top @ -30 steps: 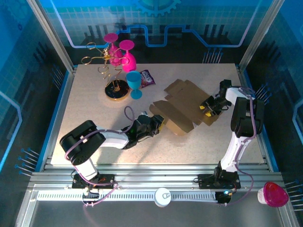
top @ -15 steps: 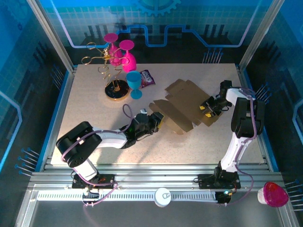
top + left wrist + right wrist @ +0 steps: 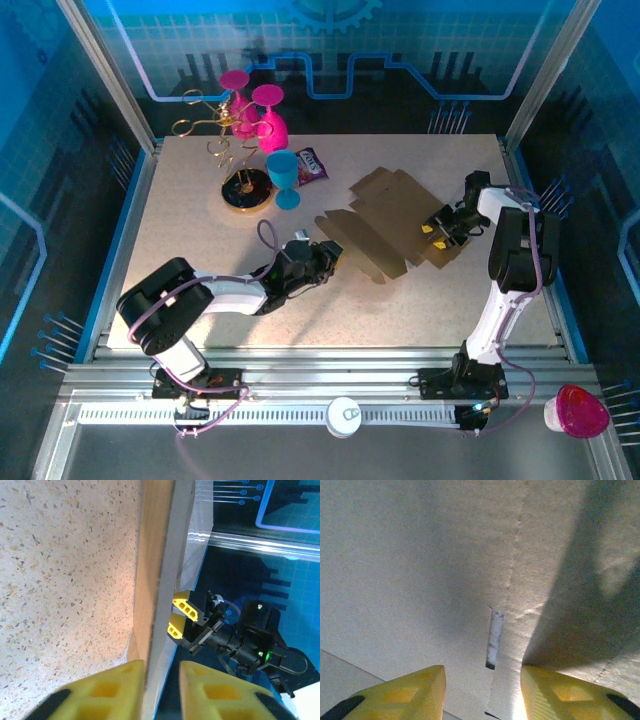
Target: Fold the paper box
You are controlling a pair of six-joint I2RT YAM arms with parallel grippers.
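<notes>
The paper box [image 3: 392, 222] lies unfolded as a brown sheet on the right middle of the table. My left gripper [image 3: 325, 258] is at the sheet's left edge. In the left wrist view the cardboard edge [image 3: 159, 580] runs edge-on between my yellow fingers [image 3: 107, 692]; it touches the table-side finger and a thin gap remains at the other. My left gripper [image 3: 162, 692] is closing on that flap. My right gripper [image 3: 437, 227] stands open over the sheet's right part, its fingers [image 3: 410, 692] on either side of a narrow slot [image 3: 494, 637] in the cardboard [image 3: 420, 570].
At the back left stand a gold wire rack [image 3: 210, 125] with pink goblets [image 3: 262, 112], a blue cup [image 3: 283, 178] and a purple packet [image 3: 311, 165]. The right gripper's fingers [image 3: 182, 615] show beyond the flap.
My left gripper has edged up and left at the sheet's left edge, and that side of the cardboard shifted slightly with it. The right gripper has hardly moved.
</notes>
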